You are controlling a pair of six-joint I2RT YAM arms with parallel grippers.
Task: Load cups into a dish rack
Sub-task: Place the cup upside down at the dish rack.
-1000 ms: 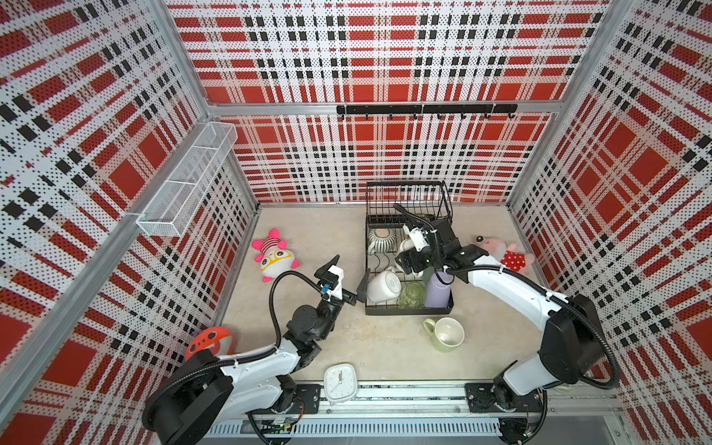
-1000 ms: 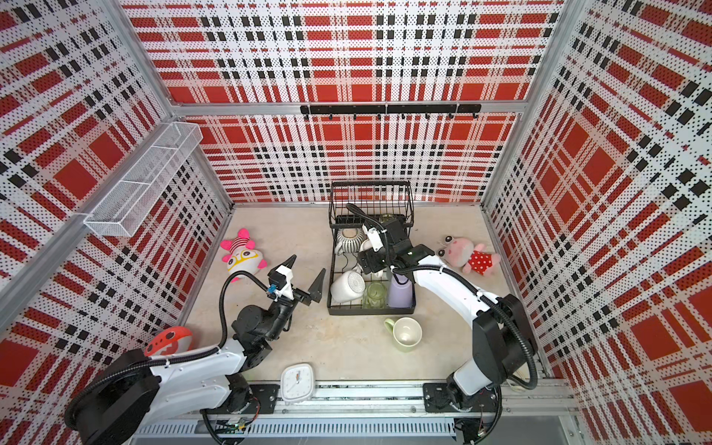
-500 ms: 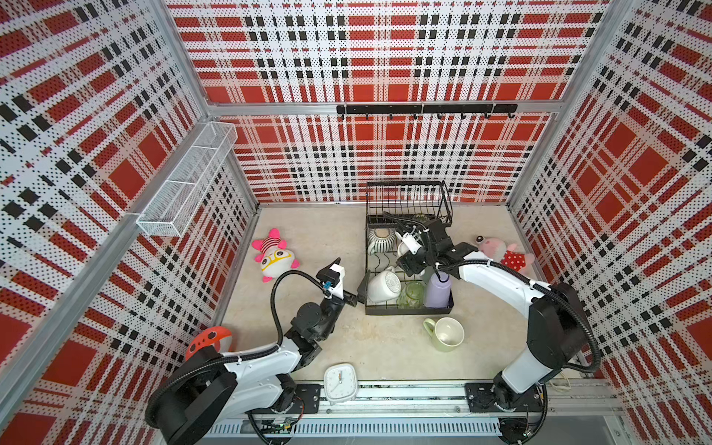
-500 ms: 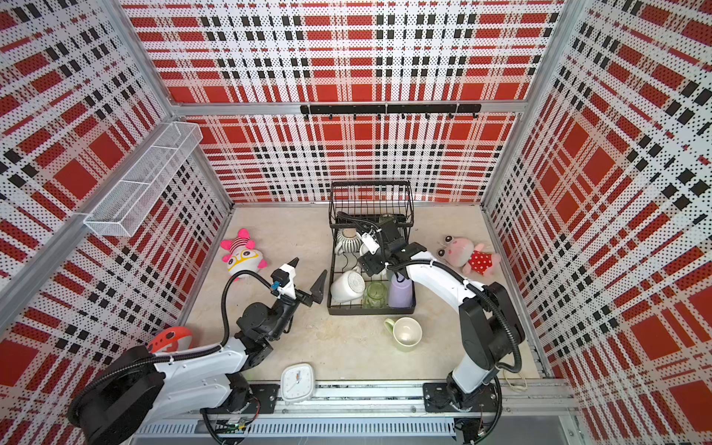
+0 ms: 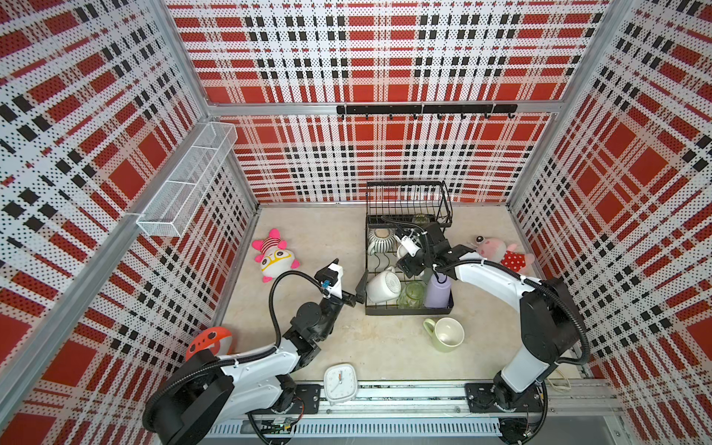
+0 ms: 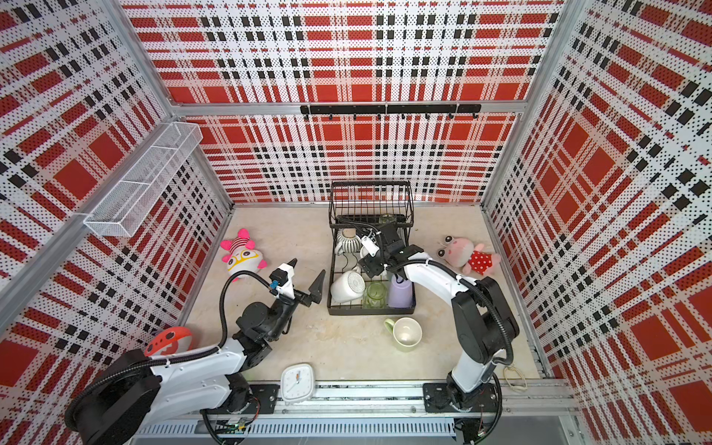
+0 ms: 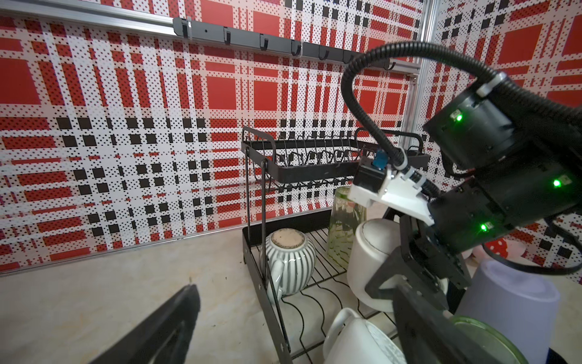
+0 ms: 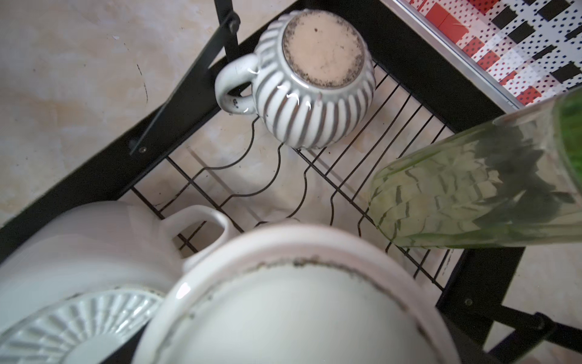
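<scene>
- Nearest on the bench (image 5: pixel 358 346), a pale-green mug (image 5: pixel 447 334) sits just outside the dish rack (image 5: pixel 408 309).
- Left gripper (image 6: pixel 308 267) hangs spread wide and empty beside the rack.
- Right gripper (image 5: pixel 407 261) straddles an upturned white mug (image 7: pixel 374 252) mid-rack; whether it pinches, I cannot tell.
- Farther back, a ribbed mug (image 5: pixel 381 240) stands upside down in the rack.

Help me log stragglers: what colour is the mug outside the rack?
Pale green mug, best in both top views.

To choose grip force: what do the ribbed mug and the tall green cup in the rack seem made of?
Ribbed mug: likely glazed ceramic; glossy highlights, bare matte base. Tall green cup: likely clear glass, perhaps plastic; see-through, patterned wall.
</scene>
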